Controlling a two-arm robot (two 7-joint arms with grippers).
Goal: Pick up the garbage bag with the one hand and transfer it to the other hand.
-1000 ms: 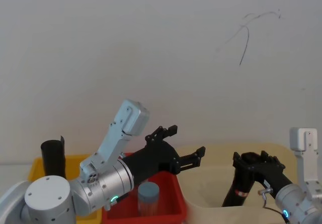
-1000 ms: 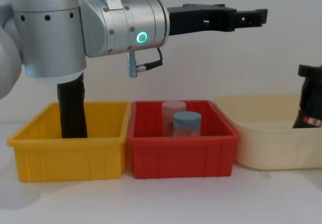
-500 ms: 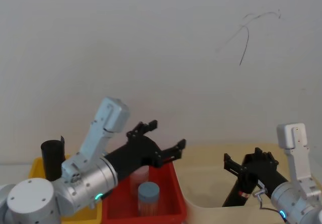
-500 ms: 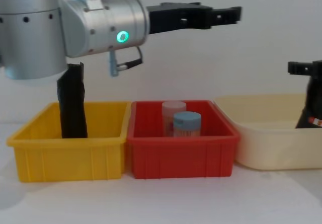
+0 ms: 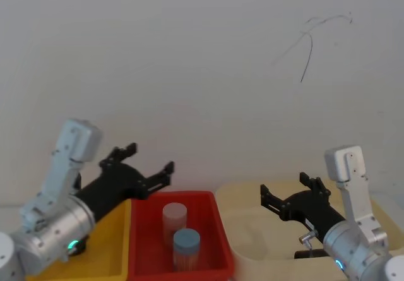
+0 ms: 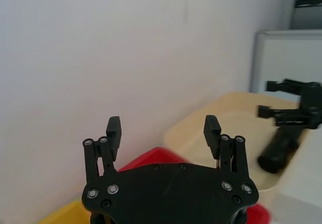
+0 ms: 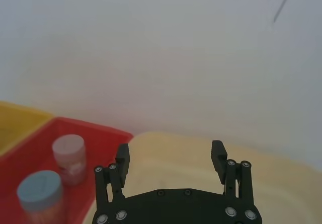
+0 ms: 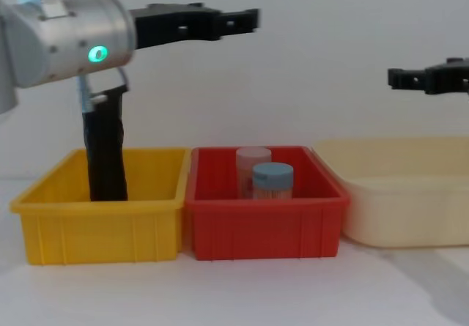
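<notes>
The garbage bag [image 6: 277, 148], a glossy black roll, lies tilted inside the cream tub [image 6: 221, 114]; its label band is turned out of sight. My right gripper [image 5: 284, 187] hovers open above the tub with nothing between its fingers, and shows in the left wrist view [image 6: 270, 98] just above the roll, apart from it. My left gripper [image 5: 150, 158], on the fat silver arm with the green ring, is open and empty, raised over the border of the yellow and red bins. In the chest view it [image 8: 249, 20] is high up, and the right gripper [image 8: 397, 77] enters from the right.
A plain black roll [image 8: 106, 150] stands upright in the yellow bin [image 8: 95, 223]. The red bin [image 8: 264, 223] holds a blue-lidded jar [image 8: 272, 179] and a clear jar [image 8: 253, 161]. The cream tub [image 8: 396, 209] stands to the right, with a white wall behind.
My left arm drew back to the left, away from the tub. My right gripper opened and rose off the garbage bag, which now lies lower in the tub.
</notes>
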